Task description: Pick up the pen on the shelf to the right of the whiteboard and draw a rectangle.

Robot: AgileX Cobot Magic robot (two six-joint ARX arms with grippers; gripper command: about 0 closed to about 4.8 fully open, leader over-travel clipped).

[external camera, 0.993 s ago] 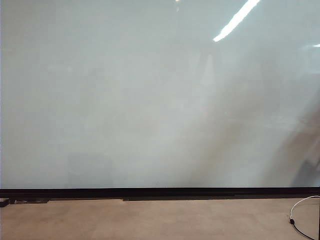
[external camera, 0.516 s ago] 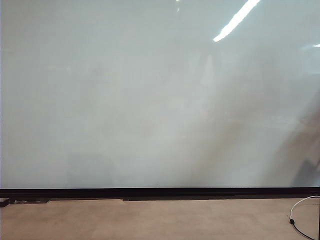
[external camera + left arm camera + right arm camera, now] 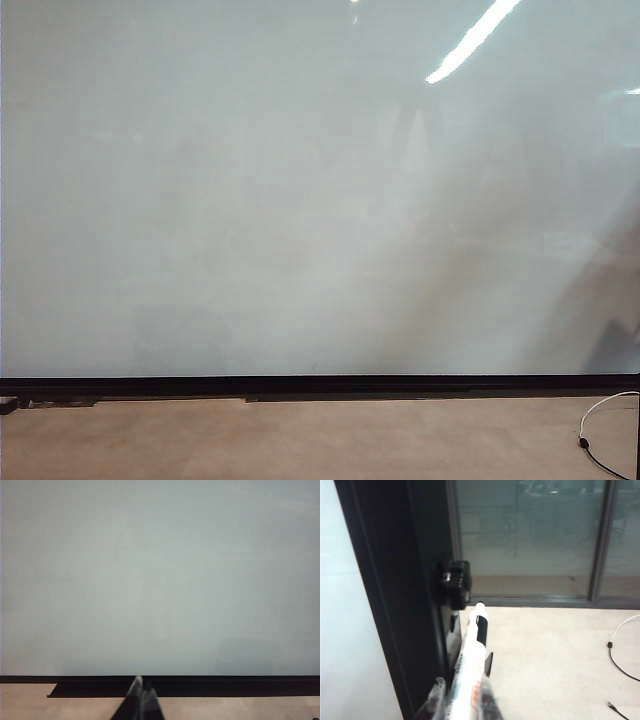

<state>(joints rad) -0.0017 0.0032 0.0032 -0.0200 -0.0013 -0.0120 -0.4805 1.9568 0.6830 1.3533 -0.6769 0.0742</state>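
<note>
In the right wrist view, the right gripper (image 3: 462, 700) sits nearest, its two fingers (image 3: 436, 696) pressed against either side of the pen (image 3: 470, 667), grasping its white barrel. The pen points away from the camera, just beside the black frame (image 3: 405, 580) at the whiteboard's (image 3: 345, 605) edge. Beyond lie a pale floor (image 3: 545, 650), a loose cable (image 3: 620, 645) and glass panels (image 3: 525, 535).

In the left wrist view, the left gripper (image 3: 142, 696) has its fingertips pinched together on nothing, low before the whiteboard's black bottom edge.

The exterior view shows the whiteboard (image 3: 250, 200) blank, neither gripper visible.
</note>
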